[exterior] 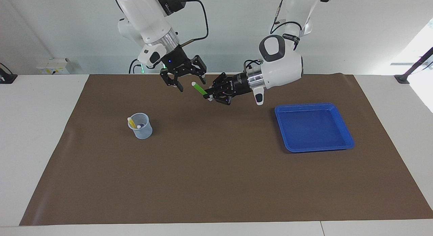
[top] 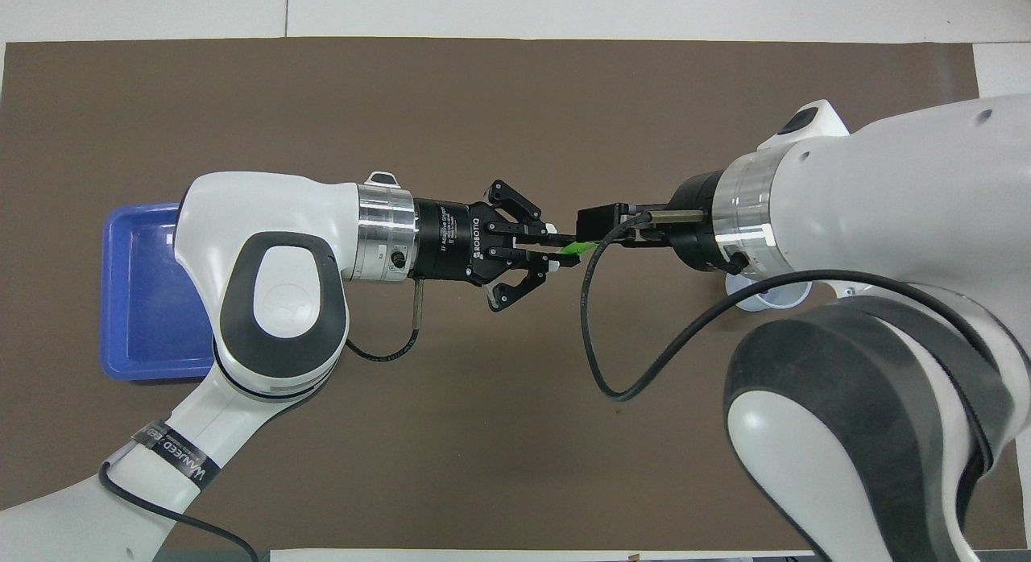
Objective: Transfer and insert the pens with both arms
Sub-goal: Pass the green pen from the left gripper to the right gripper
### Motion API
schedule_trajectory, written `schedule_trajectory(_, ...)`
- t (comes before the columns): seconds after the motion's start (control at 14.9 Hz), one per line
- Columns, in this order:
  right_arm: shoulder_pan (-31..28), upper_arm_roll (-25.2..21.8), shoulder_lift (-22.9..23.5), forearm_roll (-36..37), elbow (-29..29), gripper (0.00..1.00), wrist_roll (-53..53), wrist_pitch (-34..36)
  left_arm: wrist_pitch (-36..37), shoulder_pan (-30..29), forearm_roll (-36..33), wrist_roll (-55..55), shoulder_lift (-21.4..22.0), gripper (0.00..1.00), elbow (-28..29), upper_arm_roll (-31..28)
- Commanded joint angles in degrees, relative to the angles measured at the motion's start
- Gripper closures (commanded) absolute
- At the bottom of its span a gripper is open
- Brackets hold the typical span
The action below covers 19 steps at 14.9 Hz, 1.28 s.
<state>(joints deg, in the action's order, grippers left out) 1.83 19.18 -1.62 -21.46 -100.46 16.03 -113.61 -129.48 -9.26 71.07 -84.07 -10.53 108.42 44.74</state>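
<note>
Two arms meeting mid-air: left gripper [exterior: 207, 95] fingers clamped on green pen [exterior: 199, 88], right gripper [exterior: 187, 81] fingers spread around its tip, above the surface. Possible drop if released early.

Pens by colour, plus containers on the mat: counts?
green pen: 1
yellow pen: 1
purple pen: 1
cup: 1
blue tray: 1
Total: 5
</note>
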Motion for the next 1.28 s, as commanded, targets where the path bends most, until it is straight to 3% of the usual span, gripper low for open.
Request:
schedule_trajectory(0.0,-0.69,0.6,-0.75,-1.39,-1.14,0.89,0.05,-1.78,-1.65,0.29,2.4,0.92,2.53,1.0,2.24,-0.18)
schedule_trajectory(0.07,-0.69,0.77,-0.75,-1.39,-1.14,0.98,0.14,-2.31,-1.74,0.29,2.4,0.92,2.53,1.0,2.32,-0.18)
schedule_trajectory(0.13,-0.69,0.77,-0.75,-1.39,-1.14,1.0,0.14,-2.57,-1.65,0.29,2.4,0.83,2.53,1.0,2.32,-0.18)
schedule_trajectory(0.47,-0.69,0.86,-0.75,-0.69,-0.97,1.0,-0.65,-2.31,-1.91,0.29,2.93,0.92,2.53,1.0,2.24,-0.18)
schedule_trajectory(0.54,-0.69,0.78,-0.75,-0.51,-1.05,1.0,-1.17,-2.05,-1.91,0.29,2.93,1.79,2.53,0.63,2.24,-0.18)
schedule_trajectory(0.61,-0.69,0.77,-0.84,-0.34,-1.14,1.0,-2.48,-1.7,-2.18,0.29,2.93,2.41,2.61,0.08,2.24,-0.18)
schedule_trajectory(0.67,-0.77,0.6,-0.93,-0.16,-1.32,1.0,-3.45,-1.35,-2.96,0.29,2.93,2.24,3.22,0.0,2.32,-0.18)
schedule_trajectory(0.94,-1.21,-0.01,-2.42,9.49,-4.91,1.0,-6.26,-0.29,-3.23,-0.05,2.93,2.06,3.85,0.0,2.32,-0.18)
schedule_trajectory(1.21,-1.48,-5.36,-5.93,16.34,-12.38,1.0,-20.74,-0.55,-2.62,-1.28,2.41,1.8,3.85,0.0,2.24,-0.62)
